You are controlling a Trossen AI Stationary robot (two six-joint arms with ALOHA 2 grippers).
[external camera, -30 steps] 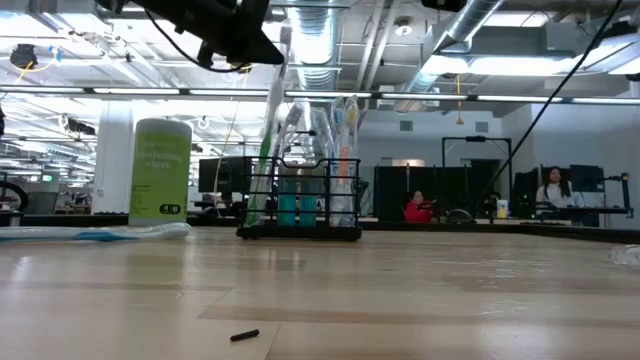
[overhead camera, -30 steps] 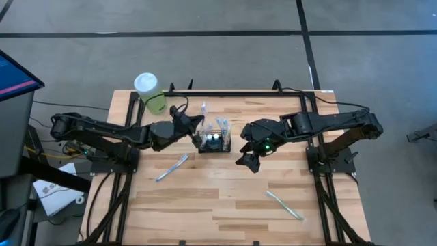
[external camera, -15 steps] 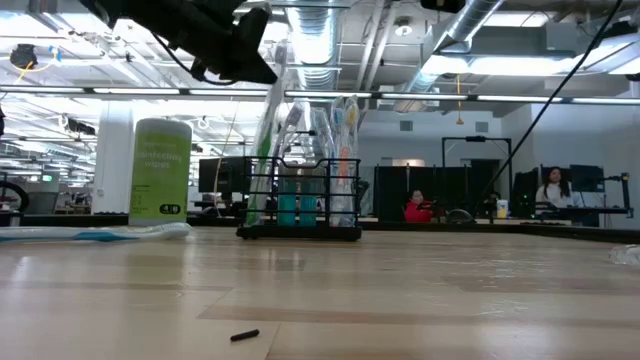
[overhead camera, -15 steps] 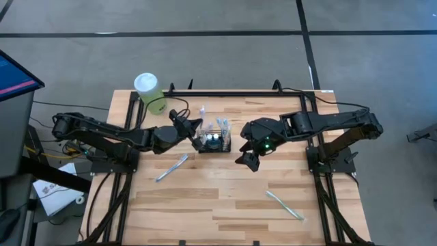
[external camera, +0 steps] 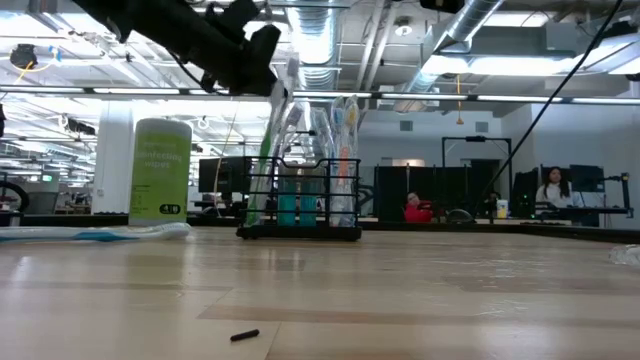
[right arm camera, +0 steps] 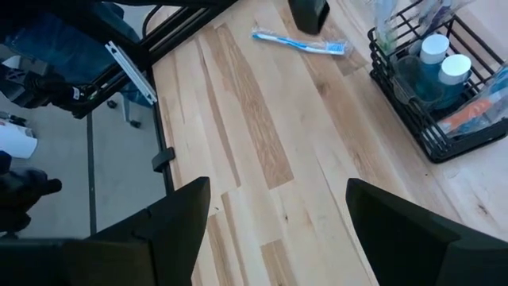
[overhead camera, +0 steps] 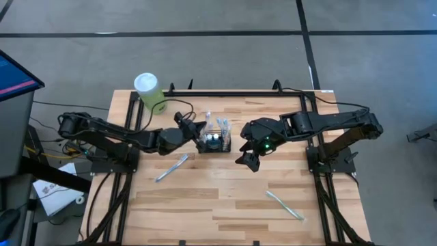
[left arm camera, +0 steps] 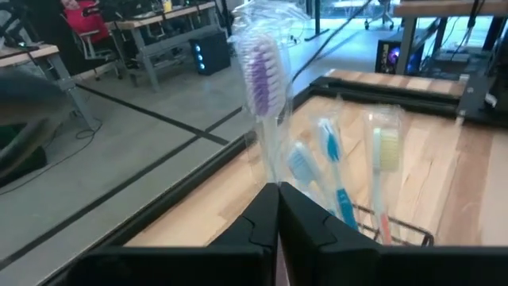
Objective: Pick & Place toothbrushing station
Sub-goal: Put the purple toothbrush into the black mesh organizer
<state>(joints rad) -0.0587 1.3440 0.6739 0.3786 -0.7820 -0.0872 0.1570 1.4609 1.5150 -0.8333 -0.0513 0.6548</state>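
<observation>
The toothbrushing station (overhead camera: 216, 141), a black wire caddy, stands on its base at mid-table with bottles and wrapped brushes in it; it shows in the low view (external camera: 300, 200) too. Just left of it and above its rim, my left gripper (overhead camera: 196, 131) is shut on a wrapped toothbrush (left arm camera: 258, 71) with purple bristles. Right of the caddy my right gripper (overhead camera: 247, 161) hangs open above bare wood, its fingers (right arm camera: 182, 222) holding nothing. My left gripper pinches the wrapped toothbrush's handle (left arm camera: 271, 171), below the head, between its two shut fingers (left arm camera: 258, 226). The fingers come nearly level from the table's left and lie across the brush. The brush stands upright, head up, above the fingers; they hide its lower part.
A green canister (overhead camera: 151, 92) with a white lid stands at the far left corner. One wrapped blue toothbrush (overhead camera: 172, 167) lies left of centre, another wrapped one (overhead camera: 285, 205) near the front right. A small dark scrap (external camera: 244, 336) lies near the front edge.
My left gripper, still shut on the purple toothbrush, has sunk and gone a little toward the caddy. The brush has kept upright and moved with it. My right gripper has kept still.
</observation>
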